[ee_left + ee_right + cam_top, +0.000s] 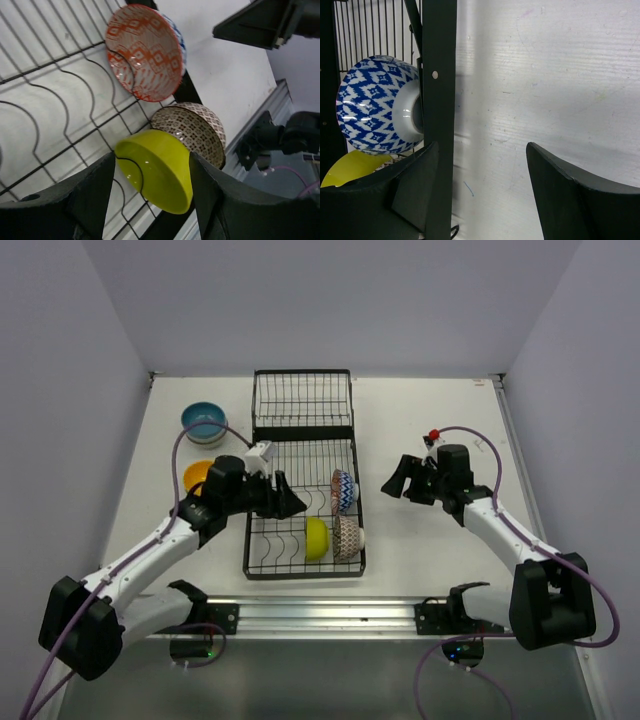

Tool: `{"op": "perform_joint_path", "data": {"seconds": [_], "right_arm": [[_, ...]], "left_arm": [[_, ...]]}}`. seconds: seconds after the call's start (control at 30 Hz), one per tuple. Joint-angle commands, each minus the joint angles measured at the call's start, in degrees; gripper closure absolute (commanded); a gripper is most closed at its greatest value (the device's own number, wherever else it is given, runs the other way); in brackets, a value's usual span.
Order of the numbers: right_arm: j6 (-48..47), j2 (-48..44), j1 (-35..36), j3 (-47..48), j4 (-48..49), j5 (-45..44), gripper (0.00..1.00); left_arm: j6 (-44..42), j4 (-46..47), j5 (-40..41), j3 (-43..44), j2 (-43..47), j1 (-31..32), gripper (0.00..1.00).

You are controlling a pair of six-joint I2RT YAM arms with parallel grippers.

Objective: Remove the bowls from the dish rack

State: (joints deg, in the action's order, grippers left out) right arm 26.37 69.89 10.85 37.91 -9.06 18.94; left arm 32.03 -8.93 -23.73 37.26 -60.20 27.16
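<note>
Gaping left pincer [292,502] and right pincer [392,483] flank three edgewise bowls [343,491], one yellow-green.

No readable text, labels, brands or numbers on anything in any of the views.

The black-and-white left arm [160,545] runs from its base at the near left, up and rightward toward the middle, wrist level and pointing right. The left jaws stand spread wide, holding nothing. The black-and-white right arm [495,525] rises from the near right, reaching far and leftward, wrist pointing left. The right jaws are likewise parted and hold nothing.
</note>
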Motion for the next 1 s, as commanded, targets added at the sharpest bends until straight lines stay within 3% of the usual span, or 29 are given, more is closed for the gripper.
{"op": "perform_joint_path", "data": {"seconds": [0.0, 0.47, 0.57, 0.8, 0.9, 0.97], "right_arm": [[-0.4, 0.5, 0.0, 0.7, 0.8, -0.7, 0.25], [-0.5, 1.5, 0.0, 0.8, 0.4, -0.6, 0.25], [-0.5, 1.6, 0.0, 0.8, 0.4, -0.5, 0.25], [-0.5, 1.8, 0.0, 0.9, 0.0, -0.4, 0.25], [-0.5, 2.2, 0.1, 1.0, 0.0, -0.4, 0.25], [-0.5, 2.4, 0.0, 1.1, 0.0, -0.4, 0.25]], "left_arm": [[3.2, 8.0, -2.6, -1.2, 1.1, 4.8, 0.36], [11.3, 18.1, -2.5, -11.5, -0.9, 12.0, 0.36], [13.7, 22.8, -2.6, -12.4, -2.0, 13.3, 0.43], [16.0, 28.1, -2.4, -13.3, -4.7, 13.5, 0.87], [15.7, 29.1, -3.0, -13.1, -5.5, 13.5, 1.00], [15.2, 30.0, -3.4, -12.9, -5.7, 13.5, 1.00]]}}
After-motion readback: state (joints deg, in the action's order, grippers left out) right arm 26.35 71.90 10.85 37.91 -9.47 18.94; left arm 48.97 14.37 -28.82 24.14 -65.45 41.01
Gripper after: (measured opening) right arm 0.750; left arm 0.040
